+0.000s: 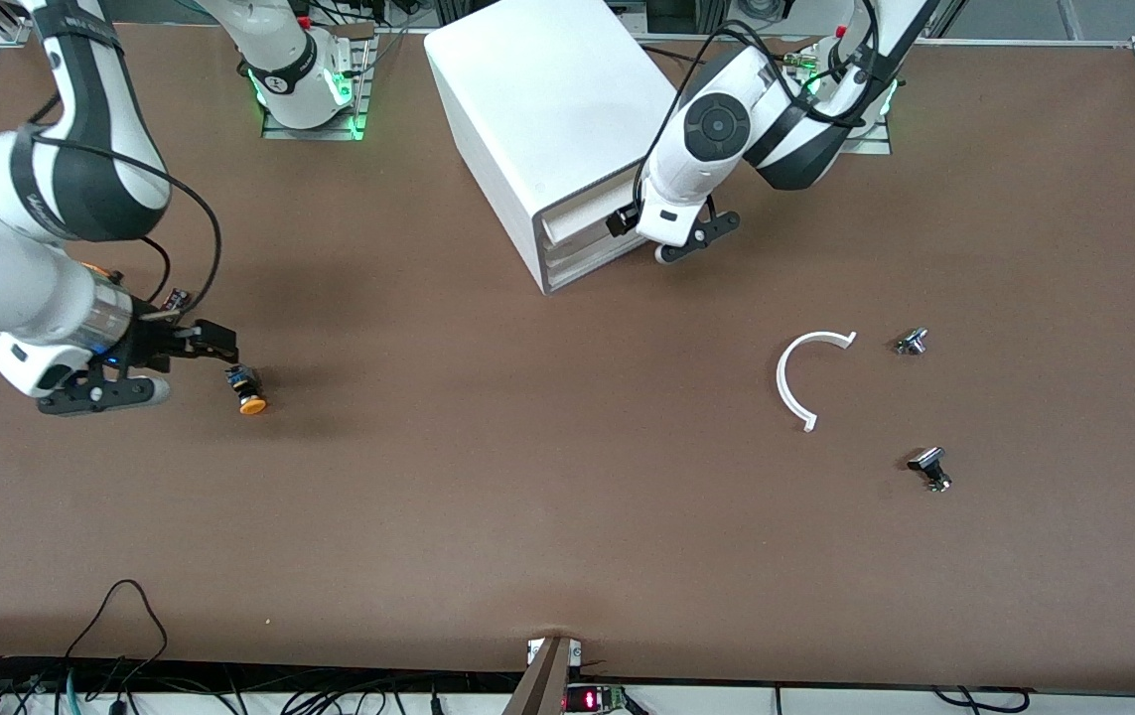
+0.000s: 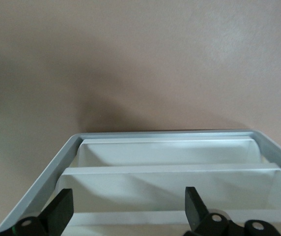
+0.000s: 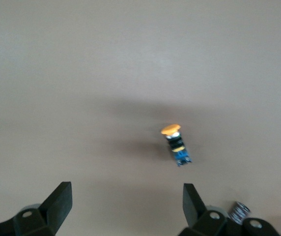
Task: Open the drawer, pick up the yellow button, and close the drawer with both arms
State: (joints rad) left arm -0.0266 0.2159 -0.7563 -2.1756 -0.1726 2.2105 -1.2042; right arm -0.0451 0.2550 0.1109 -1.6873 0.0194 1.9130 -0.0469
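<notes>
Button [image 1: 250, 391] position: lying on its side on the brown table [image 1: 527, 477], toward the right arm's end, well apart from the white cabinet [image 1: 537, 119]; its orange cap points toward the front camera and its black-and-blue stem points away. The right gripper [image 1: 214, 353] is raised well above the table near the stem end, jaws spread wide and empty; in the right wrist view the button [image 3: 176, 144] lies on bare table ahead of the two black fingertips [image 3: 59, 199], touching neither. The left gripper [image 2: 126, 206] is at the cabinet front, at the top drawer [image 1: 582, 214], jaws wide apart and gripping nothing. In the left wrist view the white drawer trays [image 2: 170, 167] appear stacked inside the grey cabinet frame. Toward the left arm's end of the table lie a white C-shaped ring piece [image 1: 793, 382] and two small silver-and-black parts [image 1: 912, 342], [image 1: 930, 467], the second nearer the front camera than the first.
</notes>
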